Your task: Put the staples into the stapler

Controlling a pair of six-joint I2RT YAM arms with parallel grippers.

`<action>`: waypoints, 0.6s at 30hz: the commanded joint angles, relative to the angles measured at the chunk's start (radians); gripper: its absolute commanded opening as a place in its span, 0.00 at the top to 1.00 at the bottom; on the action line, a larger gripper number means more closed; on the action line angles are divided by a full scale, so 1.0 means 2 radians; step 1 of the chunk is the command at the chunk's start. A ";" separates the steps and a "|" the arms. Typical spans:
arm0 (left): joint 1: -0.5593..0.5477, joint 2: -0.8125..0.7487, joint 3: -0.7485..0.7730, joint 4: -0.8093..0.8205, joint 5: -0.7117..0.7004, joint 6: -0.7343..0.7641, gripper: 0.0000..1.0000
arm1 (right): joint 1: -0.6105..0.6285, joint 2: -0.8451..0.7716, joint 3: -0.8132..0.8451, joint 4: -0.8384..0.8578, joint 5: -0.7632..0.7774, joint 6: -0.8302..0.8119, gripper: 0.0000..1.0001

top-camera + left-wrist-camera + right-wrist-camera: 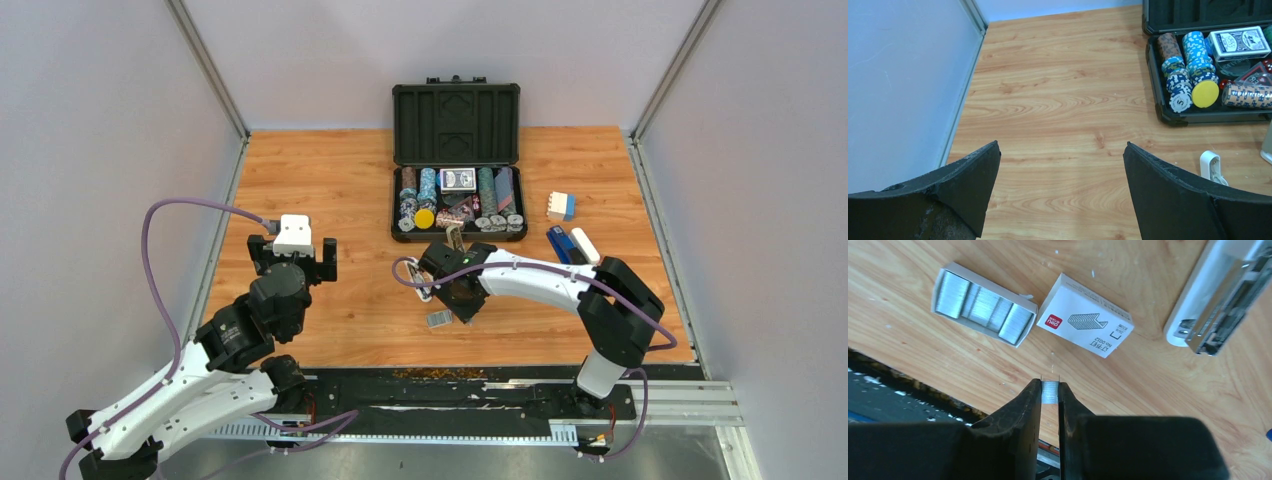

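Nearest the lens, the black fingers of the right gripper (1049,386) are pressed onto a short silvery staple strip (1050,394), pinched at their very tips just above the light wooden table (1148,405). Two thin legs of the strip seem to poke out past the fingertips. The piece is too short to judge its long axis.

Just beyond lie the small white cardboard tray (937,292), holding several more silvery blocks of staples, and beside it the white printed sleeve (1084,315), close to the tray's corner.

The slim pale-grey stapler (1193,300) lies at the upper right of the right wrist view, well apart from the pinched strip. Its long axis runs diagonally from lower left to upper right, and its bare metal channel (1233,305) appears exposed.

The left gripper (1062,147) hangs spread wide and empty over bare wood.

By my reading the box is opened and a strip picked up. Carrying it over, seating it in the channel and closing the stapler are left
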 commanded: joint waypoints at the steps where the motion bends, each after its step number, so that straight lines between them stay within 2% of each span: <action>1: 0.006 -0.003 -0.002 0.022 -0.005 0.008 0.00 | 0.008 -0.045 0.034 0.028 0.016 0.020 0.88; 18: 0.024 -0.016 -0.011 0.034 -0.006 0.006 0.00 | 0.014 -0.019 0.057 0.183 0.048 0.073 0.89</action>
